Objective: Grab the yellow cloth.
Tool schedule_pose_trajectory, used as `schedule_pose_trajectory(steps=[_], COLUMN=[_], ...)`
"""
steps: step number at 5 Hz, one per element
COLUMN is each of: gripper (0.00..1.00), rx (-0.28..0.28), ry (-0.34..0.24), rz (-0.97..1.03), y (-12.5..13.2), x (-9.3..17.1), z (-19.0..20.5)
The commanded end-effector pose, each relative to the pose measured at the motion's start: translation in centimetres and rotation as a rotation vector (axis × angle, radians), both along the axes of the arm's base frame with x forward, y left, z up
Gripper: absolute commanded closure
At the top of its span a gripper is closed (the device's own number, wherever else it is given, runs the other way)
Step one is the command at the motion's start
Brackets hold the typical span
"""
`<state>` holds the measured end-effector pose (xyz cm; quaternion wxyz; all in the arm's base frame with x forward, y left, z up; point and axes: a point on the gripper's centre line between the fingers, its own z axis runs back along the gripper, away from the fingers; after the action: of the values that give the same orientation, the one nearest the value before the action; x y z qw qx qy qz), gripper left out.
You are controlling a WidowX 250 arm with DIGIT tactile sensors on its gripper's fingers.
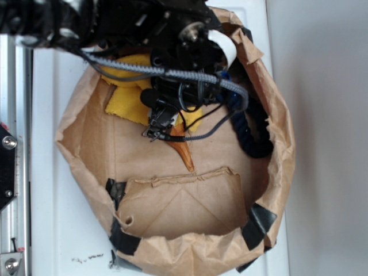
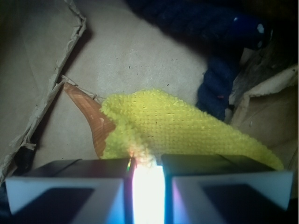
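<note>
Where exterior hides contact | wrist: fingers pinch yellow cloth edge (cone beneath)

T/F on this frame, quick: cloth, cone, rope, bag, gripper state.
1. The yellow cloth lies inside the brown paper bag. True.
2. The yellow cloth partly covers the orange-brown cone. True: in the wrist view the cone's wide end goes under the cloth's edge.
3. The navy rope lies outside the bag. False: it curls along the bag's inner wall.
4. The gripper hangs far from the cloth. False: in the wrist view the cloth's edge sits right at the narrow gap between the fingers.
5. The cone's tip points at the rope. False: it points away, toward the torn paper flap.
</note>
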<state>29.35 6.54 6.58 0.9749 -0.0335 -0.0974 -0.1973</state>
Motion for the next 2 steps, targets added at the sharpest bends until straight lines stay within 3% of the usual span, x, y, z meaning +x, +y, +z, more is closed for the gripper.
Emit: schedule_pose_trajectory(steps=[1, 2], gripper=[1.00, 1.00], rx=[0.014, -0.029], ry=[-0.091, -0.170], rz=[0.008, 0.036], y=[0.15, 0.95], x=[-0.44, -1.32], z=[2.53, 3.49])
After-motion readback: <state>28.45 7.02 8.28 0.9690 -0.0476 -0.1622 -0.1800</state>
